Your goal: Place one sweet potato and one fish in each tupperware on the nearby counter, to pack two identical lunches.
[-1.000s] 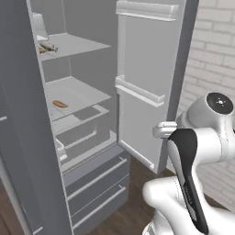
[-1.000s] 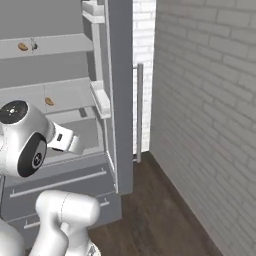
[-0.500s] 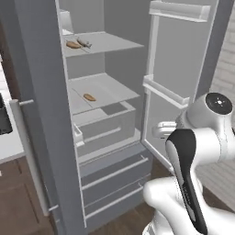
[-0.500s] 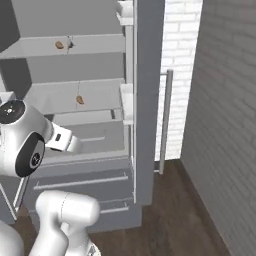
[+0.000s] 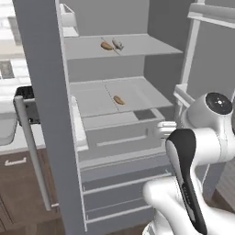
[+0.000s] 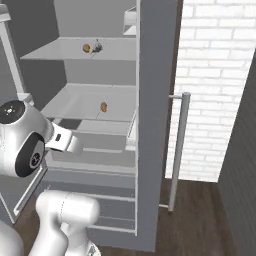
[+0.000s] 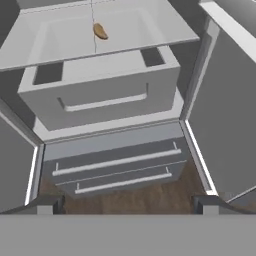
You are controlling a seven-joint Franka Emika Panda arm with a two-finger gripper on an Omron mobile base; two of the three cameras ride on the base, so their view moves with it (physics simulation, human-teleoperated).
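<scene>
Fridge [image 5: 41,92]: tall grey cabinet with both doors swung open, taking up most of the left base view; inside are pale shelves, a pulled-out crisper box and two freezer drawers low down.
Brick wall [image 6: 220,75]: white bricks, right half of the right base view.
Tabletop [image 5: 13,146]: off-white slab at the left edge of the left base view, over dark brown cabinet fronts with a silver handle.
Tupperware [image 5: 6,127]: pale grey shallow tray with a flared rim, partly cut off at the left edge, resting on the tabletop just below a black appliance [image 5: 24,93].
Crisper box [image 7: 100,92]: grey box with a long recessed handle, centre of the hand view, under the middle shelf.
Upper shelf items: an orange-brown sweet potato [image 5: 106,46] and, just beside it on its right, a small grey fish [image 5: 118,44], top centre of the left base view; in the right base view they sit at upper left.
Middle shelf sweet potato [image 5: 119,99]: small tan oval lying alone on the pale shelf; near the top centre of the hand view.
End effector [image 7: 125,202]: fingers spread wide with nothing between them, tips at the bottom corners of the hand view; it faces the fridge, with the middle-shelf potato well above and beyond it in that view, apart from it.
Tupperware versus end effector: well apart, the tray far left beyond the open fridge door.
</scene>
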